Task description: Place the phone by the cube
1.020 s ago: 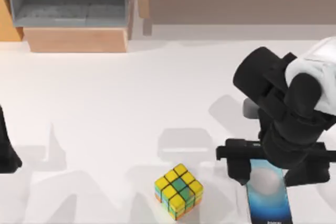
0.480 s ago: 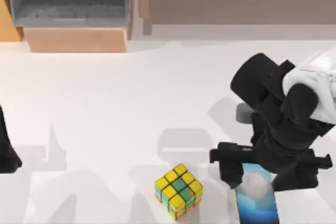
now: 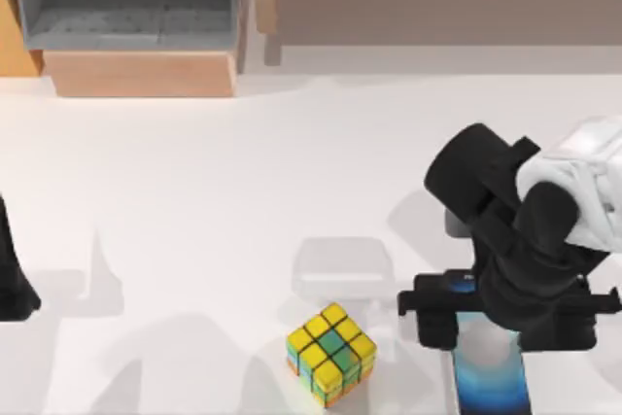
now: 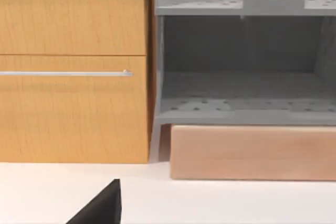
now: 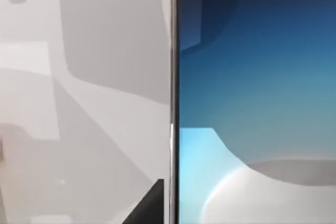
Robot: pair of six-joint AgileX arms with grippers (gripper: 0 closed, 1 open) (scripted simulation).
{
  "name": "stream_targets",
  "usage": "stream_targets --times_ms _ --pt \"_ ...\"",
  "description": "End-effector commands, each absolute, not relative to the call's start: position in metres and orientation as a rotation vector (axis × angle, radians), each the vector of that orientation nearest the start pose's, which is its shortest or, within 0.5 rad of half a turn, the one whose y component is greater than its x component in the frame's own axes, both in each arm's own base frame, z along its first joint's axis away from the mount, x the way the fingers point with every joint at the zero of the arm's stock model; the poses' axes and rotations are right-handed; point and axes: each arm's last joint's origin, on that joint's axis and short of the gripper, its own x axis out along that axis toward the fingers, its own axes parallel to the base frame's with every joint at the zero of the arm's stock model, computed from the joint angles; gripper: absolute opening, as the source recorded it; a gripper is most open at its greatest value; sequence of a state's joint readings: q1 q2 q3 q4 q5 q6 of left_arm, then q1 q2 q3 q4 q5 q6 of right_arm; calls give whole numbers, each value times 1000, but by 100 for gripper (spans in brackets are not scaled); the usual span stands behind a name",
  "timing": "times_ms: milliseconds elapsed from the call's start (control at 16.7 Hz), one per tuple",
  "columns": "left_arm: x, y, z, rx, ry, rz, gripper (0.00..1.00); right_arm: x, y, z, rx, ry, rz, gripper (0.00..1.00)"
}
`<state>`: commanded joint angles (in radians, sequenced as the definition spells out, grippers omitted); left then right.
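A: What is shown in the top view, and how far is the task judged to be?

B: The phone (image 3: 491, 374) is seen at the lower right of the white table (image 3: 243, 191), its far end under the right gripper (image 3: 505, 323), which is closed across the phone's width. Whether the phone is lifted or resting on the table cannot be told. The cube (image 3: 331, 354) sits to the phone's left, near but apart, with bare table between them. The grasp is judged done; the move toward the cube and the release are judged left to do. The left arm (image 3: 12, 274) is parked at the table's left edge, and the state of its fingers cannot be told.

A: What room is there for moving?

B: The strip between cube and phone is free. The phone's near end is cut off by the picture's lower edge. A wooden block (image 3: 141, 73) and a grey shelf unit (image 3: 126, 7) stand well away at the back.

A: And the left wrist view?

B: A wooden cabinet (image 4: 73, 66) is seen, with grey shelves and a wooden block beside it, beyond the table.

A: The right wrist view?

B: The phone's blue-to-white screen (image 5: 252, 98) is seen close, its silver rim (image 5: 172, 103) against shadowed table
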<state>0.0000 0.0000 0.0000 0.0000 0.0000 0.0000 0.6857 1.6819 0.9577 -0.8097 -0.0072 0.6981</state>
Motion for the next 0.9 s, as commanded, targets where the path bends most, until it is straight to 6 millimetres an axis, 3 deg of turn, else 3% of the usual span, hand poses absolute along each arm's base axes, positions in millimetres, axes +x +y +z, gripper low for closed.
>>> stream_targets --times_ms 360,900 --pt "106 -1 160 0 0 0 100 216 177 137 7 1560 -9 0" --pt "106 -1 160 0 0 0 100 216 177 137 7 1560 -9 68"
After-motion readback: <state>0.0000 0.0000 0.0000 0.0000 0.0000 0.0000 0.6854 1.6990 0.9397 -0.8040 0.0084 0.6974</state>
